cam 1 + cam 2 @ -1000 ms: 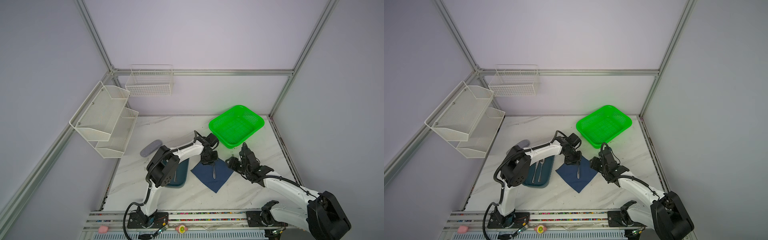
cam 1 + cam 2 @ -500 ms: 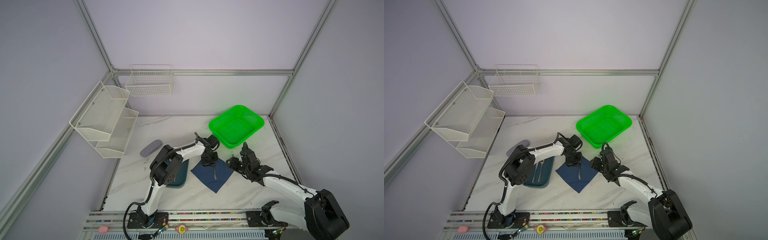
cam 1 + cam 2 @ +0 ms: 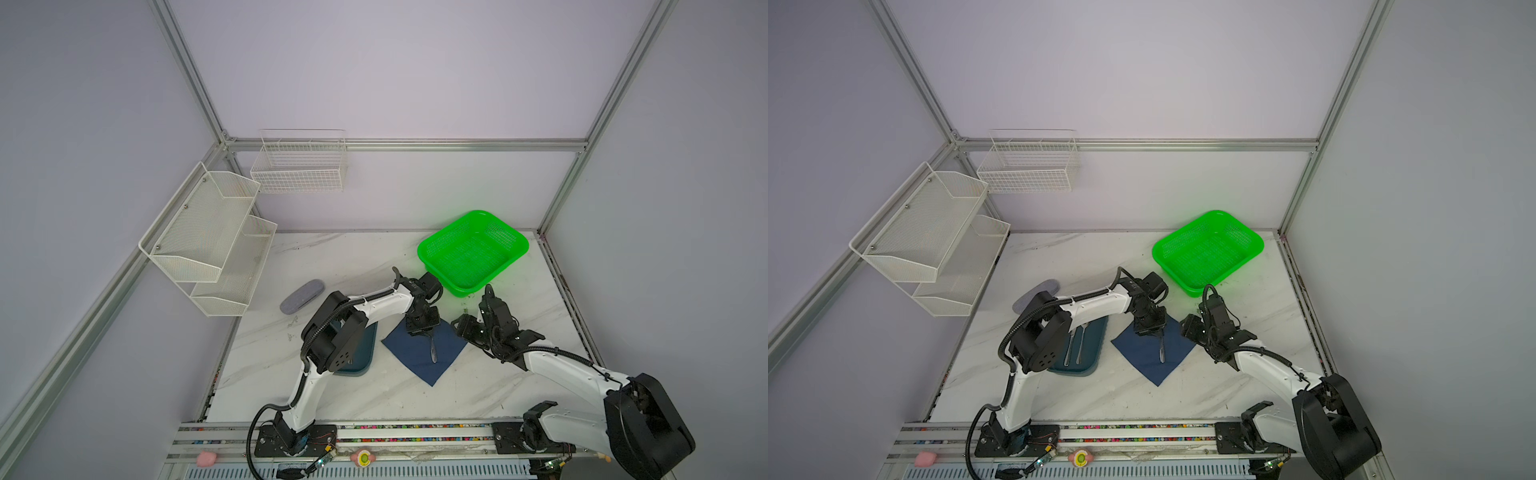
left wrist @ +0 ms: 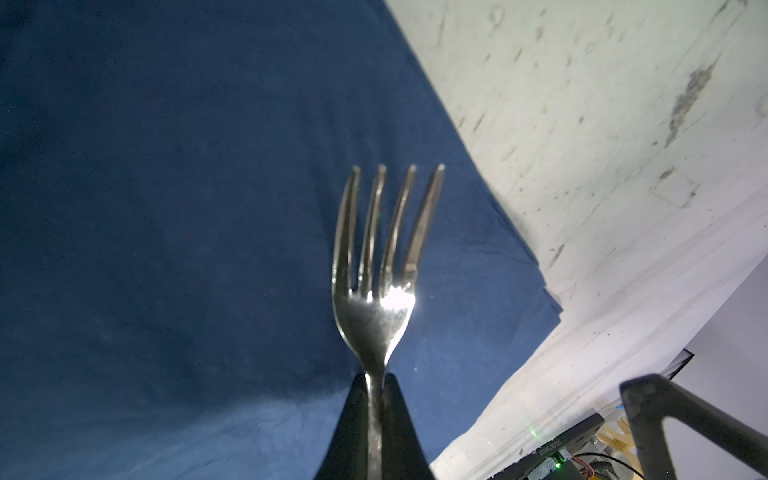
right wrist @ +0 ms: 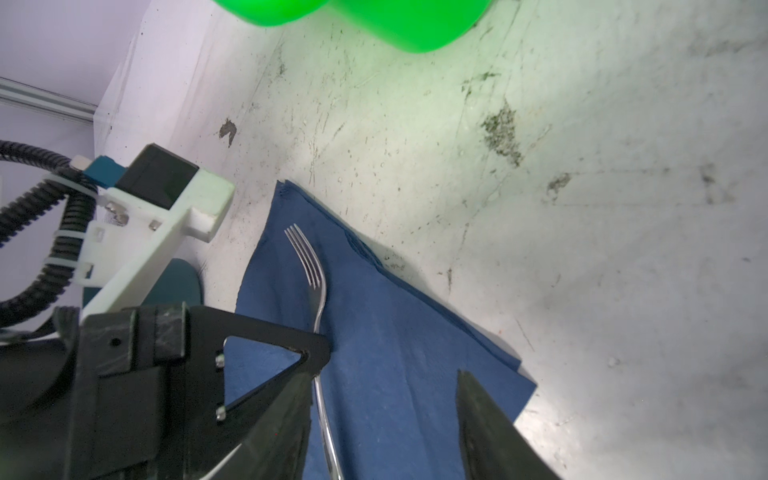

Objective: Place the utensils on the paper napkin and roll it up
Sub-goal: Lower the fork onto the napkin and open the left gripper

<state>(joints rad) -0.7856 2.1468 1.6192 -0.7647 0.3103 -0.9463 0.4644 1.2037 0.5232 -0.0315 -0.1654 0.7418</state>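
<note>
Top view, left side: a teal tray (image 3: 1077, 369) sits on the bench (image 3: 1100, 395) with two utensils (image 3: 1079, 343) lying in it. Just right of it, the left hand (image 4: 376, 399) pinches the fork (image 4: 376, 291) by its neck, tines reaching out over the navy napkin (image 3: 409, 353). Beside the napkin's right corner, the right hand (image 5: 386, 386) hovers, its fingers spread and holding nothing.

Paper napkin (image 3: 415, 357): plain navy. Fork (image 4: 380, 266): shiny silver. Basket (image 3: 434, 270), one o'clock of napkin: bright green mesh. Tray (image 3: 1094, 353): dark teal. Surface (image 3: 332, 257): white, grey-veined marble.
</note>
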